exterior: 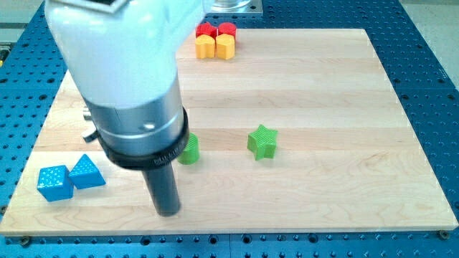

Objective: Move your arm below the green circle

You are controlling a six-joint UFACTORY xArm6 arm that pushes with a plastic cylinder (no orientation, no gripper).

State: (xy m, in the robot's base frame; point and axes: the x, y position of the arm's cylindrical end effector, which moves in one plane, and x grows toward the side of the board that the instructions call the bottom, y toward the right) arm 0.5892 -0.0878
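The green circle [191, 150] sits left of the board's middle, partly hidden behind my arm's grey body. My dark rod comes down just to its lower left, and my tip [168, 212] rests on the board below the green circle and slightly to the view's left, apart from it. A green star [262, 142] lies to the right of the circle.
A blue cube [54, 183] and a blue triangle [87, 172] lie side by side at the lower left. At the view's top, two red blocks [216, 29] sit over two yellow blocks [215, 47]. The wooden board [344, 107] lies on a blue perforated table.
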